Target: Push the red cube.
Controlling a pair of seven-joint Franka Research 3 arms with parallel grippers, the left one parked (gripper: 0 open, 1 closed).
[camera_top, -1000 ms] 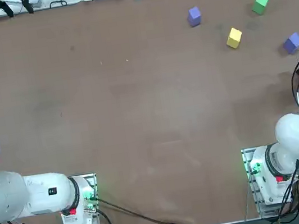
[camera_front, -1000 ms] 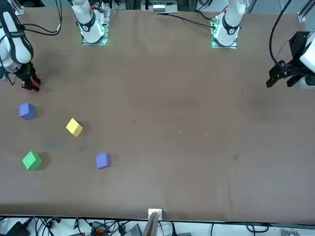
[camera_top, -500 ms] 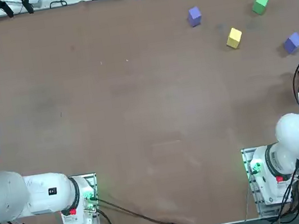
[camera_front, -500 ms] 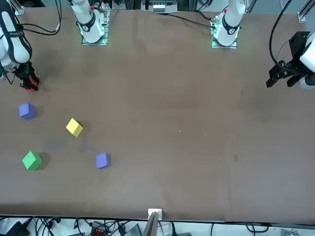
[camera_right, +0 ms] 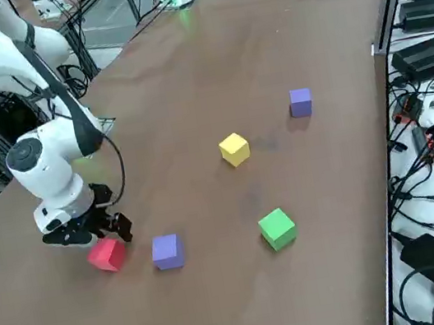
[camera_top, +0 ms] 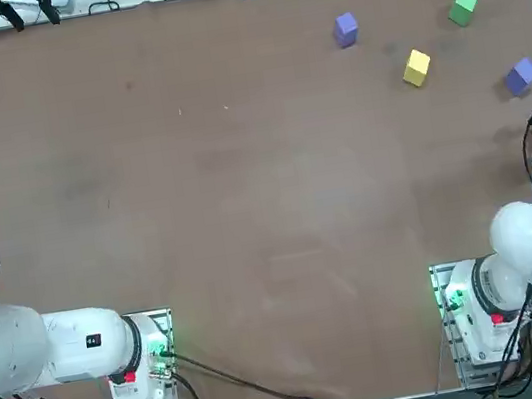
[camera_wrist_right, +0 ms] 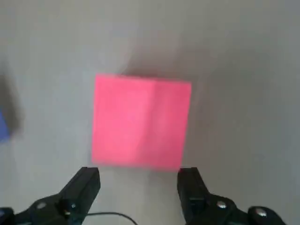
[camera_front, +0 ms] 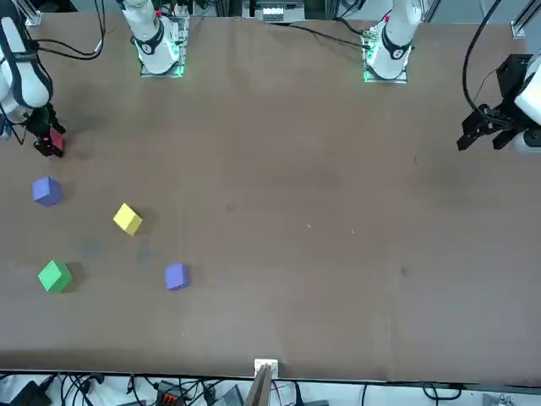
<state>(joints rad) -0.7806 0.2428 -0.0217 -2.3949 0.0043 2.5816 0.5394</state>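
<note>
- The right gripper (camera_wrist_right: pixel 138 187) is hovering at the table's (camera_top: pixel 243 183) 3 o'clock edge in the top view, fingers spread, gripping nothing.
- The red cube (camera_wrist_right: pixel 140 121) is sitting just beyond the fingertips, a purple cube (camera_right: pixel 166 251) beside it.

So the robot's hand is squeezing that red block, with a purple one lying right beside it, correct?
Not squeezing. In the right wrist view the hand is open and the red block sits just beyond its fingers, ungripped. The purple block does lie beside it.
</note>
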